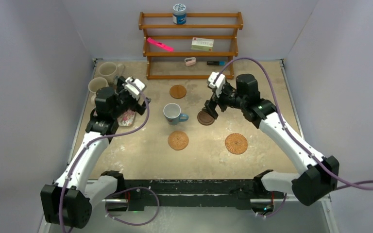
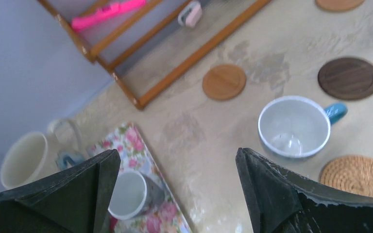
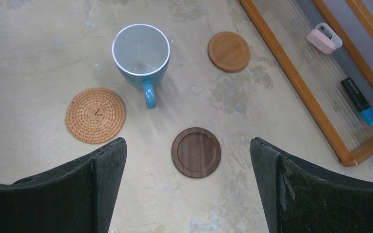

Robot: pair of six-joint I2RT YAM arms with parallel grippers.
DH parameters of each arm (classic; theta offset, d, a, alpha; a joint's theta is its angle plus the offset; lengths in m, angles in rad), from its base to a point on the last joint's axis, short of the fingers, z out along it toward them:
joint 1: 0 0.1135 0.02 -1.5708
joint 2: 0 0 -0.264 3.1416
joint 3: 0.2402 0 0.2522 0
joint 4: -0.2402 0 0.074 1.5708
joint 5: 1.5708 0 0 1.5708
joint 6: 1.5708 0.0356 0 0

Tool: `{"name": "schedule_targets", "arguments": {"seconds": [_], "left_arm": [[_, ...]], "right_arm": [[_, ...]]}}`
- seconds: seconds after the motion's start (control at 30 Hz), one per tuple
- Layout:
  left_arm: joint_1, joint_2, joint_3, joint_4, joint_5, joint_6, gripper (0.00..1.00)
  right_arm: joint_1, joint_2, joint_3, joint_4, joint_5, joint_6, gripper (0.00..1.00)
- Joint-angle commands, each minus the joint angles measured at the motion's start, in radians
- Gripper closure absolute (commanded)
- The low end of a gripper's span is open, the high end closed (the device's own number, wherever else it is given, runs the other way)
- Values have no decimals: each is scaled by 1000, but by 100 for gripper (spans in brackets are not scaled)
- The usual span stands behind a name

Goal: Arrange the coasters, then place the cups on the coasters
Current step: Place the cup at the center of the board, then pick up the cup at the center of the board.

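Centre mug (image 1: 174, 113) on table (image 1: 145, 155): rear coaster (image 1: 178, 91) behind, front coaster (image 1: 178, 140) before, side coaster (image 3: 196, 152) right.

Upright blue cup (image 1: 174, 113) stands near woven coaster (image 1: 178, 140) and dark coaster (image 1: 205, 118).

A robotics test cell, as we see it: plain pale walls (image 1: 29, 73) box in a stained surface (image 1: 145, 155), with a left arm (image 1: 85, 160) and right arm (image 1: 291, 143) bolted to its near edge and a wooden rack (image 1: 190, 26) at the back.
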Motion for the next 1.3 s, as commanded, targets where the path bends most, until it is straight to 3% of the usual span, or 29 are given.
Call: {"name": "schedule_targets", "arguments": {"seconds": [0.0, 0.33, 0.67, 0.97, 1.27], "left_arm": [[70, -25, -134, 47, 97, -34, 4], [130, -78, -244, 151, 62, -87, 2], [133, -121, -283, 171, 53, -94, 2], [133, -123, -289, 177, 53, -92, 1], [133, -135, -297, 182, 58, -90, 1]], "right_arm": [[41, 101, 68, 52, 32, -22, 1], [216, 357, 140, 179, 139, -5, 2], [244, 402, 25, 392, 165, 67, 8], [244, 453, 12, 396, 162, 51, 15], [243, 506, 23, 349, 155, 36, 17]]}}
